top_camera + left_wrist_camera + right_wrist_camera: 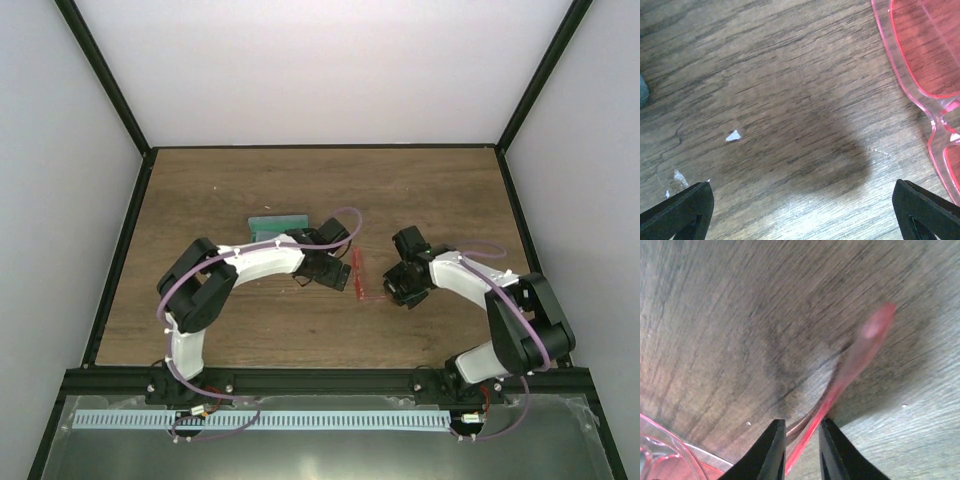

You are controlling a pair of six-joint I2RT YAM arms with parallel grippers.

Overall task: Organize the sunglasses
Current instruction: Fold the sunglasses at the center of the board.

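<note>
The sunglasses [358, 273], translucent red with slim arms, lie on the wooden table between my two grippers. In the left wrist view their front frame and lenses [920, 55] fill the upper right. My left gripper [801, 185] is wide open and empty just above the table, with the glasses beside its right finger; in the top view it [340, 275] is just left of them. My right gripper [802, 429] is closed narrowly around one red arm [860, 352] of the glasses, and a lens rim shows at the lower left. In the top view it [393, 290] is just right of the glasses.
The teal oblong case [277, 224] lies behind my left arm, near the table's middle. Small white flecks [733, 135] dot the wood. Black frame posts and white walls bound the table on three sides.
</note>
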